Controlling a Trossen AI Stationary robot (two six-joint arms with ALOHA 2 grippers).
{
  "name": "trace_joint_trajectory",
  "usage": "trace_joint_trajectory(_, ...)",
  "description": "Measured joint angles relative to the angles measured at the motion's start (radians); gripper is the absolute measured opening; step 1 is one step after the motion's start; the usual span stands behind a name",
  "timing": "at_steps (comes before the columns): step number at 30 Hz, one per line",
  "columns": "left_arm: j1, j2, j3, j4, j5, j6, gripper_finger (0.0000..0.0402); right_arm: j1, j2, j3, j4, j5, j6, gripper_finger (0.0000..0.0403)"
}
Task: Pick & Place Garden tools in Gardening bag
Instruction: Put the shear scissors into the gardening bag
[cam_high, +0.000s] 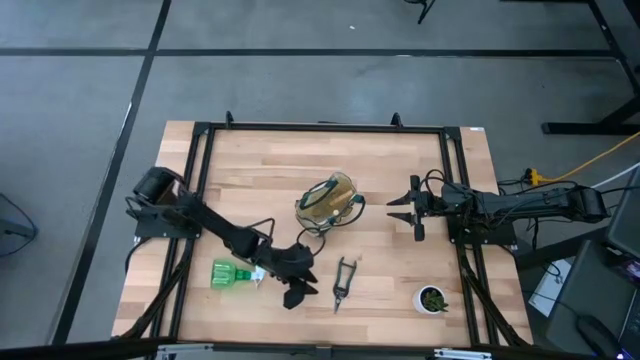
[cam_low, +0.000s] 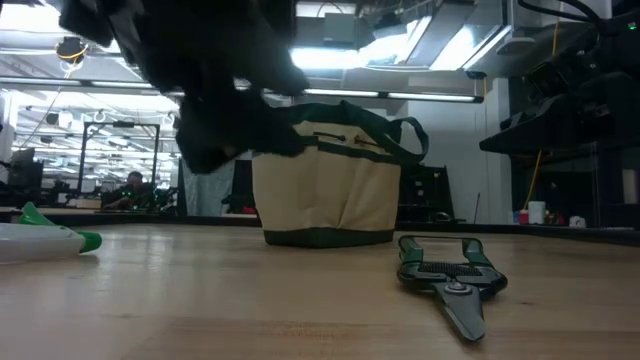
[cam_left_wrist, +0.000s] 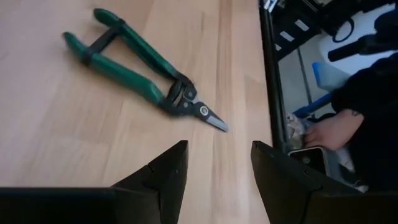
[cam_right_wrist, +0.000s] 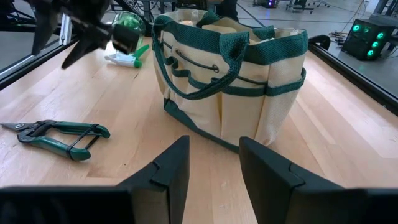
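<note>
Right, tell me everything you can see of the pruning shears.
The pruning shears have green-coated handles, dark metal at the pivot and short grey blades that look closed. The handles are spread apart, with a dark link bridging them near their ends. They lie flat on the wooden table, between the spray bottle and the potted plant, in front of the gardening bag. Nothing touches them; the left gripper hovers open beside them.

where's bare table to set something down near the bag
Free: the far strip of table behind the gardening bag, and the patch between the bag and the open right claw. Crowded: the near edge, where the spray bottle, open left claw, pruning shears and potted plant line up.
</note>
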Motion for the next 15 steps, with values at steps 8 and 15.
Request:
trace_joint_trajectory(8,0.000,0.083,0.055,0.103,0.059,0.188,0.0172,0.000,0.000,0.000,0.000,0.000,0.000,0.0144)
trace_joint_trajectory(15,0.023,0.138,0.133,0.049,0.002,0.503,0.0137,0.000,0.000,0.000,0.000,0.000,0.000,0.0144)
